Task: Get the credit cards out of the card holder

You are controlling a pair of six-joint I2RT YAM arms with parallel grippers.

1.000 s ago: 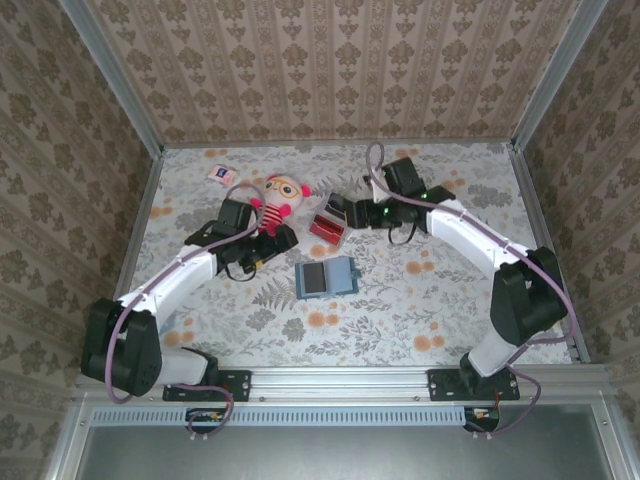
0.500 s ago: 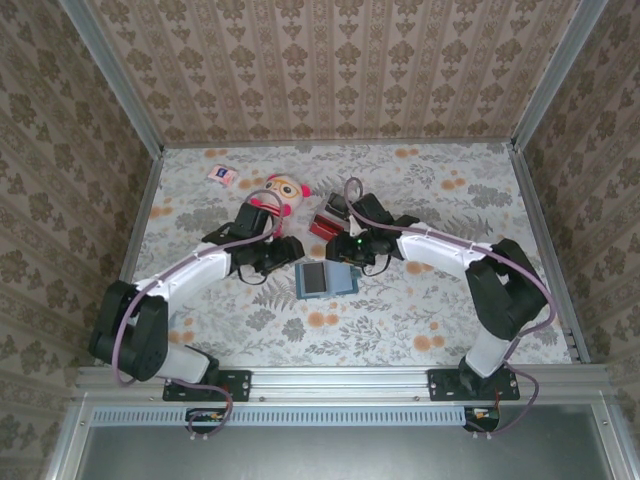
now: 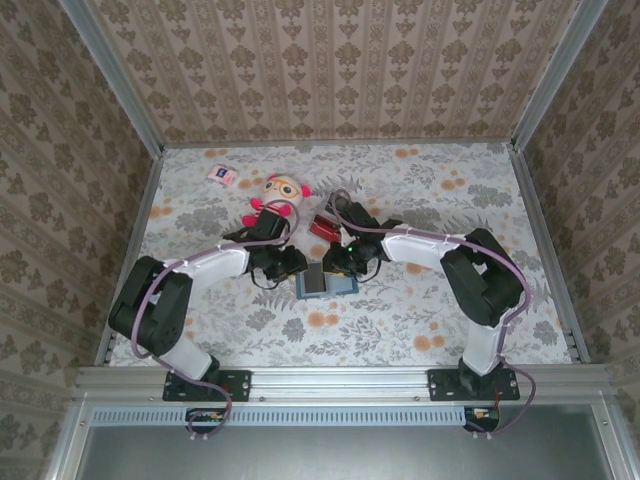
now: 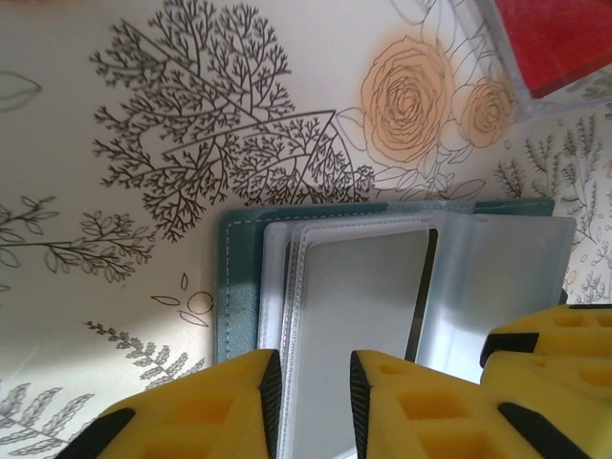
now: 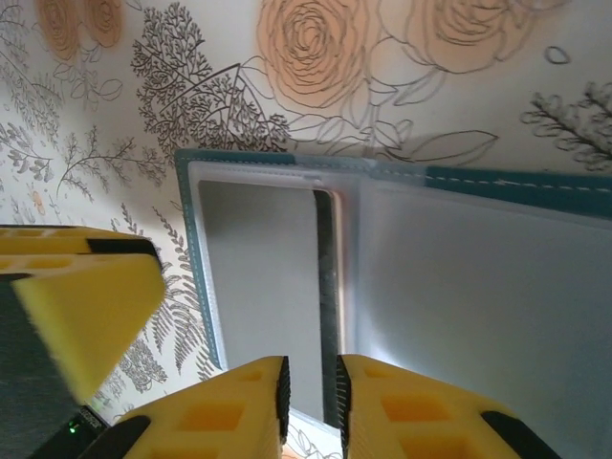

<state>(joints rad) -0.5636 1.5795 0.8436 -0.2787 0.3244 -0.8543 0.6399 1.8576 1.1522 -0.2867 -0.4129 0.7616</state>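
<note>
From above, we see a floral-print table boxed in by patterned walls. Both arms stretch low toward the middle. The left gripper and right gripper meet over the open teal card holder, just near of the red cards and the plush doll.

From the left wrist, the yellow fingers stand narrow at the holder's clear sleeve; we cannot tell if they pinch it.

From the right wrist, the fingers are equally narrow, astride a dark card in its slot.
</note>
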